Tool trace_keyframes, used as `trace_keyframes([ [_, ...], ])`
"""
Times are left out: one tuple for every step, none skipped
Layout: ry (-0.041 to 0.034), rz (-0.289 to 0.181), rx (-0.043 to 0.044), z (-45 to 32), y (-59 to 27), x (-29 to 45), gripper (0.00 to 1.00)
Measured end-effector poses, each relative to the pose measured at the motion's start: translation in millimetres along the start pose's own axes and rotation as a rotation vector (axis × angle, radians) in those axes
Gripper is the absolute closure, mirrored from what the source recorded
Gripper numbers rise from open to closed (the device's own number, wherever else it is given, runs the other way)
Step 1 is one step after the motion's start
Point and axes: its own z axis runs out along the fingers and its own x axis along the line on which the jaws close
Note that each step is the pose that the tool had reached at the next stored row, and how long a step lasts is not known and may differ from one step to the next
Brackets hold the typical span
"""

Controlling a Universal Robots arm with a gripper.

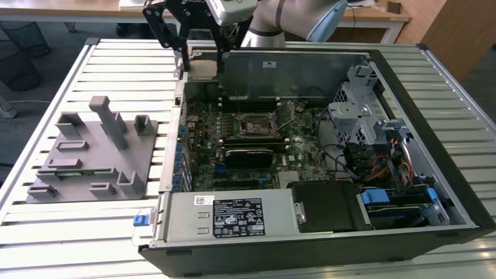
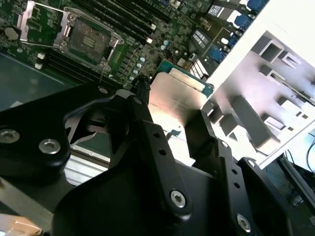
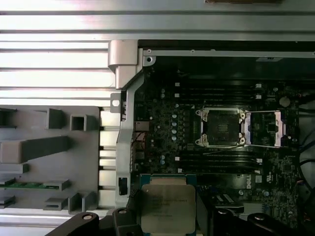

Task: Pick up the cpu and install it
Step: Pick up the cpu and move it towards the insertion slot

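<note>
Slatted table [image 1: 78,244]: hand [image 1: 201,67] grips 1 cpu [image 3: 167,206].

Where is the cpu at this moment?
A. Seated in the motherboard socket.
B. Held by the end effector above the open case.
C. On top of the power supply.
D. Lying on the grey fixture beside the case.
B: the cpu is gripped by the end effector over the motherboard, while the socket is open and empty.

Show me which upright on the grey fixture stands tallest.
The slim capped post near the middle of the grey fixture; it rises well above the short, blocky uprights around it.
</note>
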Motion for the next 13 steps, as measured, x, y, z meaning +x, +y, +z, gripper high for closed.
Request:
trace_keyframes([
  [0.0000,0.000,0.0001,-0.1,0.0,-2.1,0.47],
  [0.0000,0.000,0.0000,-0.1,0.0,-4.0,0.47],
  [0.0000,0.000,0.0000,0.0,0.0,-6.1,0.47],
  [0.0001,0.000,0.0001,-0.1,0.1,-8.3,0.47],
  [0.0000,0.000,0.0000,-0.1,0.1,-10.7,0.47],
  [0.0000,0.000,0.0000,-0.1,0.2,-12.9,0.47],
  [0.0000,0.000,0.0000,-0.1,0.2,-15.3,0.47],
  [0.0001,0.000,0.0000,-0.1,0.2,-18.3,0.47],
  [0.0000,0.000,0.0000,-0.1,0.2,-21.3,0.47],
  [0.0000,0.000,0.0000,-0.1,0.2,-24.4,0.47],
  [0.0000,0.000,0.0001,-0.2,0.2,-26.9,0.47],
  [0.0000,0.000,0.0000,-0.1,0.2,-29.5,0.47],
  [0.0000,0.000,0.0000,0.0,0.2,-31.7,0.47],
])
